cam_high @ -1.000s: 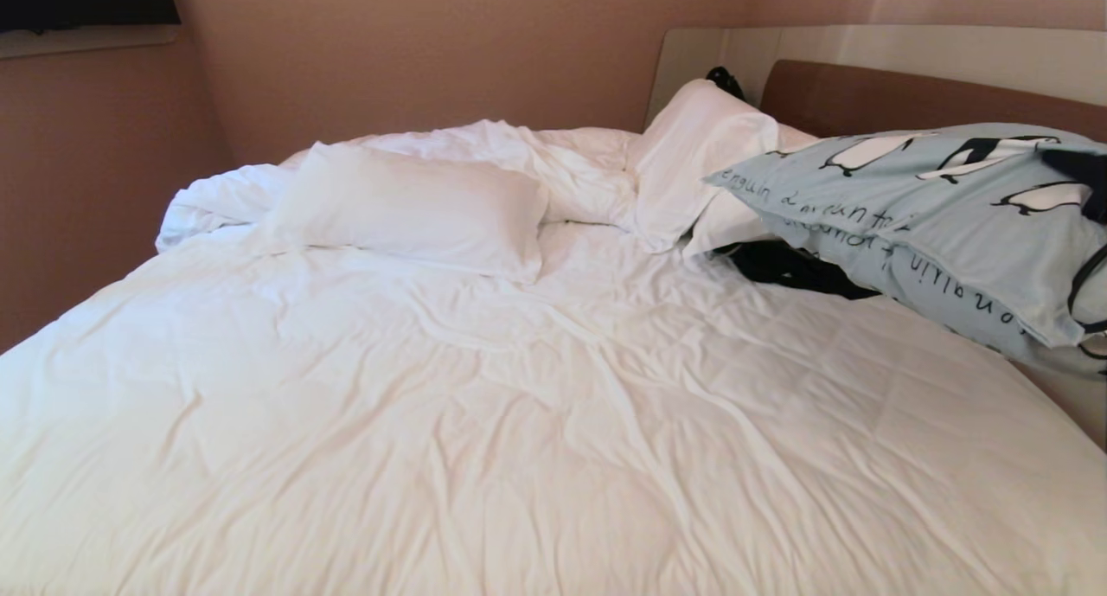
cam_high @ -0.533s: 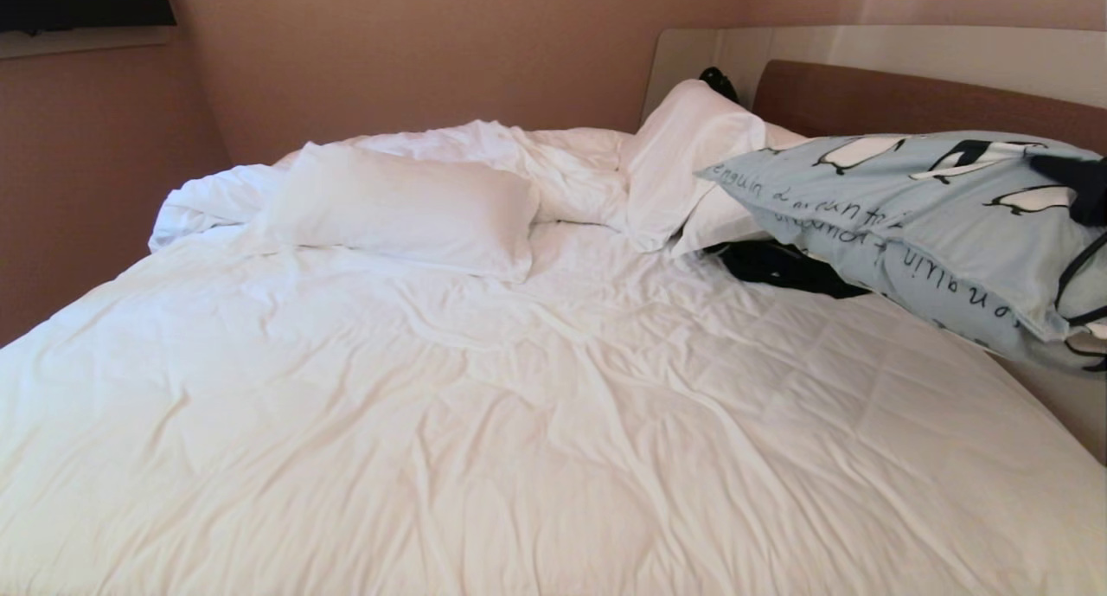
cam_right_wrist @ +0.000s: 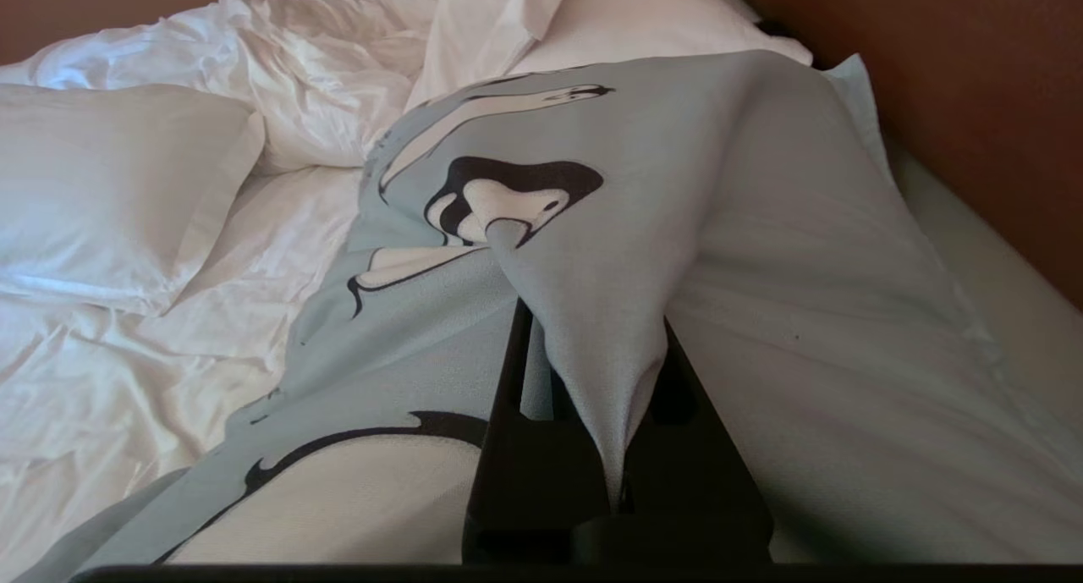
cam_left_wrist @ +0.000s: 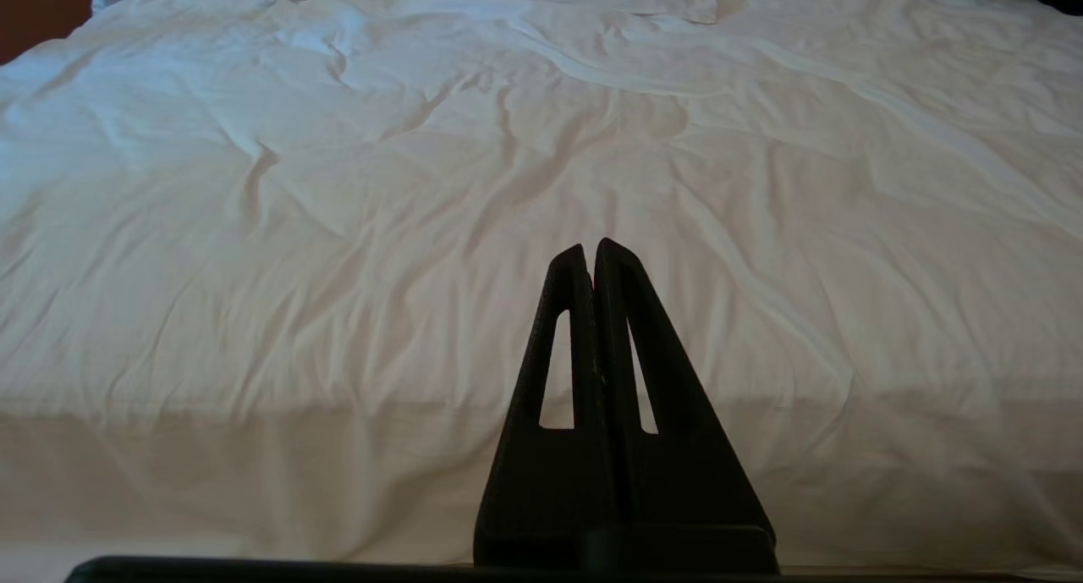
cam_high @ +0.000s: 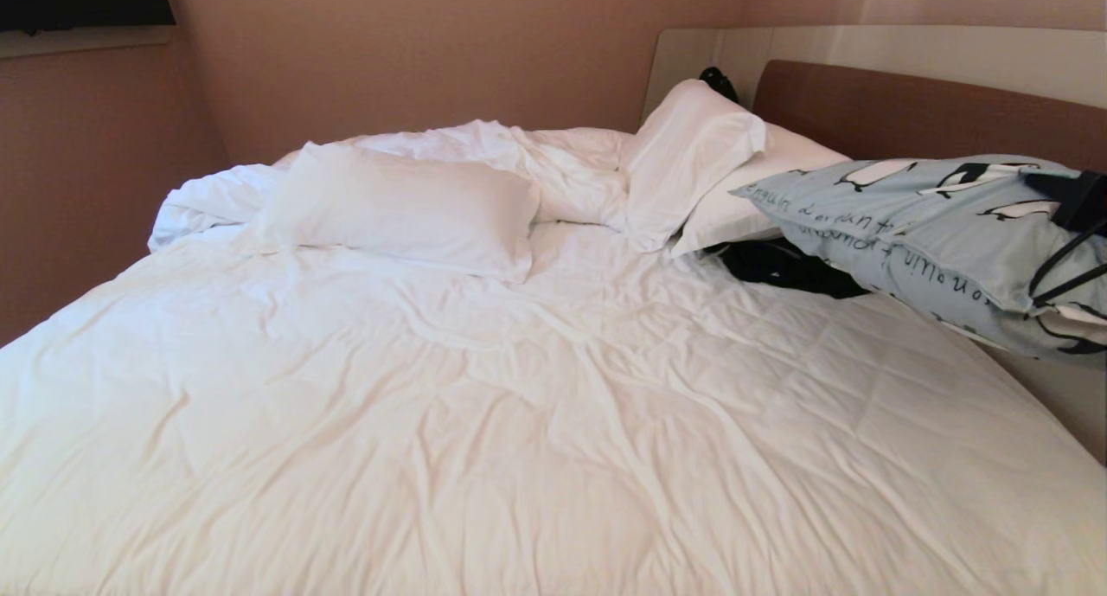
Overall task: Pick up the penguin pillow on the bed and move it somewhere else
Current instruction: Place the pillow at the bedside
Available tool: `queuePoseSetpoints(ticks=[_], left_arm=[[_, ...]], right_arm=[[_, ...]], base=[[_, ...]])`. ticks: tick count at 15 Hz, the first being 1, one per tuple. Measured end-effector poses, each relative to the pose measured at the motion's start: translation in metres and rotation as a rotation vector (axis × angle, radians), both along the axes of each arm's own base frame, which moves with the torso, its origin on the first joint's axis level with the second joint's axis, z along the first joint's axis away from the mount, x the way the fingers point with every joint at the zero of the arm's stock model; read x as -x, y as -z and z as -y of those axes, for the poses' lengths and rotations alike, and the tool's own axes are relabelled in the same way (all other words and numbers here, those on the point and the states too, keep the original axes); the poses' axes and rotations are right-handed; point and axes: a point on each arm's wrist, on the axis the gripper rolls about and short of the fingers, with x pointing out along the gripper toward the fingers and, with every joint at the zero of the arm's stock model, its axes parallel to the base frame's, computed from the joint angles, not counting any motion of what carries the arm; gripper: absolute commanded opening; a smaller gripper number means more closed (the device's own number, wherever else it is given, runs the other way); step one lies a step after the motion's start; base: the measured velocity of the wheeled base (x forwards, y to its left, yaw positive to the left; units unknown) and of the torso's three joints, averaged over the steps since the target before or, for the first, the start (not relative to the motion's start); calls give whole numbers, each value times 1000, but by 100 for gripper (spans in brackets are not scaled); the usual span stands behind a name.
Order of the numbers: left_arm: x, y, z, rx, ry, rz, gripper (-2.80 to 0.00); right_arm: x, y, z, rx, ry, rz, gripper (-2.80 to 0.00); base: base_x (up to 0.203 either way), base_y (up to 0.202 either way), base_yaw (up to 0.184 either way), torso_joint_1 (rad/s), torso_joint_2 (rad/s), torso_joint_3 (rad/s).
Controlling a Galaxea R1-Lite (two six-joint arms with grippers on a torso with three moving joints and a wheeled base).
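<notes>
Reading my right gripper: I see the black right gripper (cam_right_wrist: 592, 354) pinching a gathered fold of the rectangular light blue fabric penguin pillow (cam_high: 934, 233), the cloth bunched between its fingers (cam_right_wrist: 508, 371).
Pillow position: I see it lifted off the large double bed with wrinkled white duvet (cam_high: 519, 406), hanging at the bed's right side in front of the brown headboard (cam_high: 908, 112), its far corner reaching toward a tilted plain white pillow (cam_high: 692, 159).
Pillow markings: black-and-white penguins and dark script lettering face up.
Left gripper: I see the black left gripper (cam_left_wrist: 592, 249) with fingertips pressed together, holding nothing, pointing over the near part of the duvet.
Other bedding: a second plain white pillow (cam_high: 406, 207) lies flat toward the bed's left.
Dark item: a black object (cam_high: 787, 267) lies on the duvet under the lifted pillow; I cannot tell what it is.
</notes>
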Motion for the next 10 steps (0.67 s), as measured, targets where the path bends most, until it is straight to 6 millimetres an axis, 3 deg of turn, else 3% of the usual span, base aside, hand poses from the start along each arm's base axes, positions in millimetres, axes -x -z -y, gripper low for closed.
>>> queuePoseSetpoints(ticks=[5,10], left_arm=[[0,0,0,0,-1,0,-280],[0,0,0,-1,0,0,-280]], right_arm=[[-34,27,29,-44,27,-34,-280],[-52,49,58,-52,41,-59,-280]], base=[[0,0,0,0,0,0],[0,0,0,0,0,0]])
